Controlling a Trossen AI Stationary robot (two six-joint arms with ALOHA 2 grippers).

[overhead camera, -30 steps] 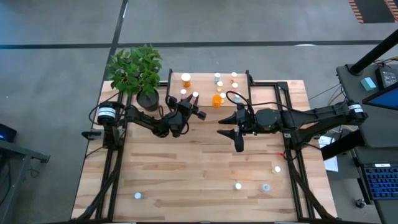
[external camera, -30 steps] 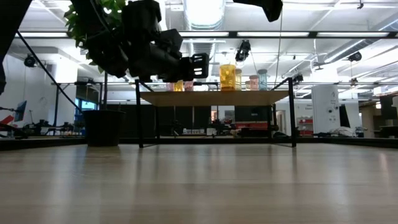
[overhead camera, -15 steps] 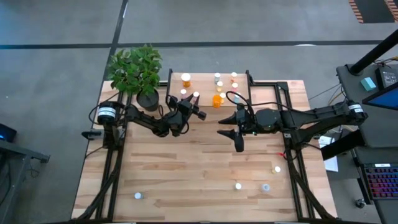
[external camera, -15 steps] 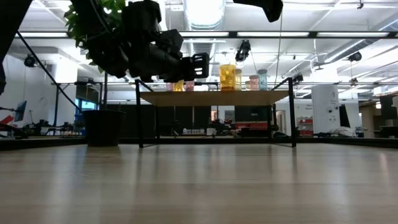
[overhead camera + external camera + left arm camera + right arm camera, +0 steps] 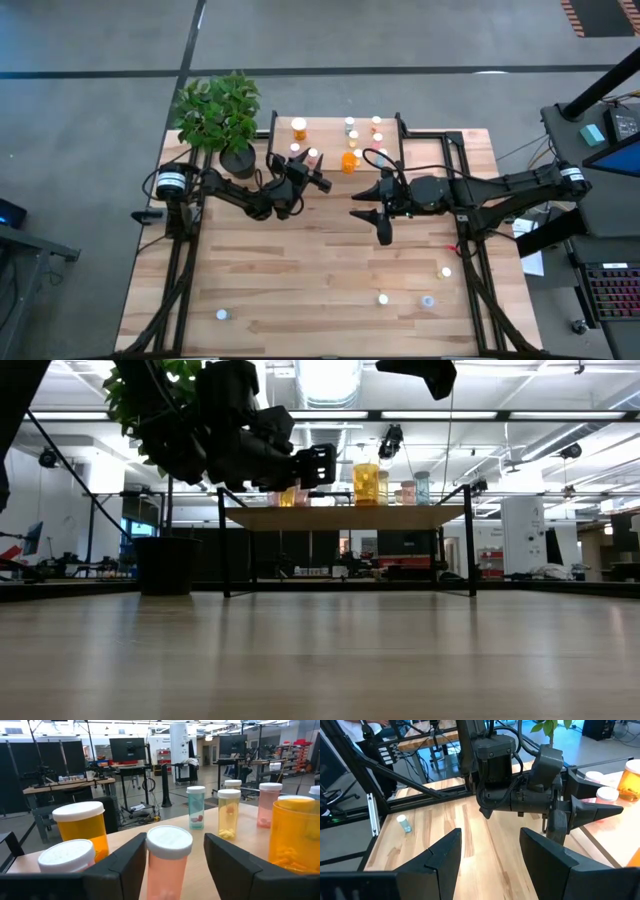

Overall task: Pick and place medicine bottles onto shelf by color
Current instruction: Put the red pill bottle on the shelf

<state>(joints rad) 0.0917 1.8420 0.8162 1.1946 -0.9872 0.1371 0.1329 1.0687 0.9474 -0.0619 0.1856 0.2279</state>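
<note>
Shelf [image 5: 335,135] stood at the tabletop [image 5: 300,270] far edge, with a potted plant [image 5: 218,115] just left of it. Bottles [image 5: 349,160] sat on the shelf top. Left gripper [image 5: 312,168] was at the shelf's left front, straddling one bottle [image 5: 167,860]. Right gripper [image 5: 372,210] was before the shelf. Four loose bottles [image 5: 383,299] lay near the tabletop front edge.

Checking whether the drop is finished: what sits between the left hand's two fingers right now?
A pink bottle with a pale cap stands between the fingers of the left hand, with gaps on both sides, on the shelf; the left wrist view shows it.
</note>
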